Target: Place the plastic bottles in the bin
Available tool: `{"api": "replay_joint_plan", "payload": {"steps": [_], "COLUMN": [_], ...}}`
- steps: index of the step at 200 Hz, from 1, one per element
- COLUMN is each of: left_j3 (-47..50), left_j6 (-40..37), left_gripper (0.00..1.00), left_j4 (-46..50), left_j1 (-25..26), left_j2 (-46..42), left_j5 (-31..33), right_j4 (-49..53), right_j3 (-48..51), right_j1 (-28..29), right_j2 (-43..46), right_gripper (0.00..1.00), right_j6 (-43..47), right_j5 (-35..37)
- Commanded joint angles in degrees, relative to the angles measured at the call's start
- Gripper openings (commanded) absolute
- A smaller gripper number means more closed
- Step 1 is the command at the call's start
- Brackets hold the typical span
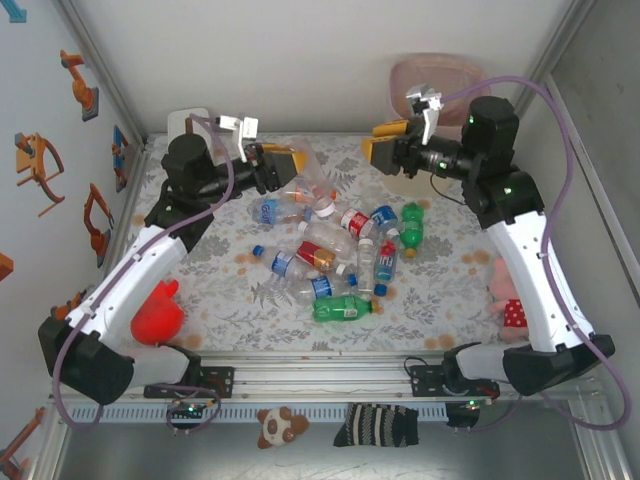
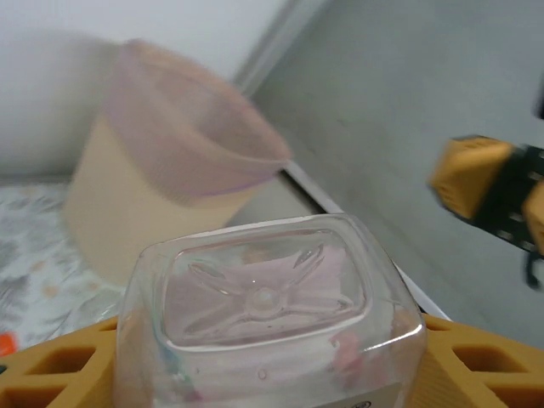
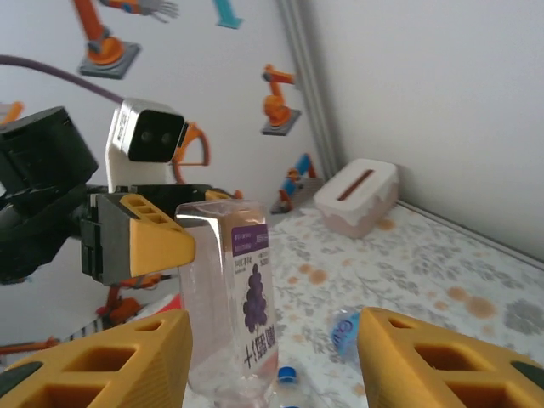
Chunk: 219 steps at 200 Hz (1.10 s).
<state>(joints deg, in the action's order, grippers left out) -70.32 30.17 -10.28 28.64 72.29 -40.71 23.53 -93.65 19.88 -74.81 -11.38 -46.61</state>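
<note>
My left gripper is shut on a clear square bottle with a purple grape label and holds it up off the table. The bottle's base points up, and the pale beige-pink bin stands at the back right. My right gripper hangs open in front of the bin, facing the held bottle, and its orange fingers grip nothing. A pile of plastic bottles lies mid-table, with a green one nearest the front.
A white tissue box sits in the back left corner. There is a red plush toy at the front left and a pink toy by the right arm. A small plush and a striped sock lie below the front rail.
</note>
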Motion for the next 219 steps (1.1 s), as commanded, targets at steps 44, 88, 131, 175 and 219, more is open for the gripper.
{"api": "replay_joint_plan", "payload": {"steps": [44,88,131,175,219], "left_j3": [-1.21,-2.90,-3.43,-3.33,-3.33], "left_j6": [-9.86,-12.39,-14.25,-15.55,-16.03], "left_gripper": [0.53,0.53,0.52,0.52,0.53], "left_j4": [-8.28,-7.27,-6.82,-6.41,-6.33], "left_j1": [4.85,7.82,9.63,10.23,10.41], "left_j2": [-5.17,-5.08,-5.29,-5.78,-5.98], "left_j5": [-13.01,-15.94,-16.25,-16.13,-15.84], "right_j4": [-2.29,1.46,7.90,10.83,10.19], "right_j3": [0.58,-0.37,-0.75,0.57,1.97], "right_j1": [7.57,12.46,14.99,16.07,16.31], "right_j2": [1.73,1.15,0.62,1.31,3.17], "right_gripper": [0.73,0.81,0.82,0.77,0.71], "right_j6": [7.15,10.28,13.70,14.54,14.43], "right_j5": [-9.59,-10.24,-11.28,-11.39,-12.80]}}
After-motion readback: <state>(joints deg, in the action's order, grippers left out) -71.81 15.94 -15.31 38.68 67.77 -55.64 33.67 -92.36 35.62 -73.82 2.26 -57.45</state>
